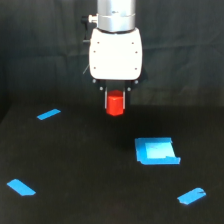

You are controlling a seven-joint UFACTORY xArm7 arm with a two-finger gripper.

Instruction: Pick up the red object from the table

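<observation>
The red object [115, 103] is a small stubby red-orange block hanging directly under the white gripper body [115, 54], in the upper middle of the exterior view. It looks lifted off the black table [85, 165], with dark space beneath it. The gripper [115, 99] is shut on it; its dark fingers flank the block's top and are hard to make out against the black background.
A blue square patch [156, 151] lies right of centre on the table. Blue tape strips lie at the left [48, 114], the lower left [21, 187] and the lower right [191, 196]. A dark backdrop stands behind the arm.
</observation>
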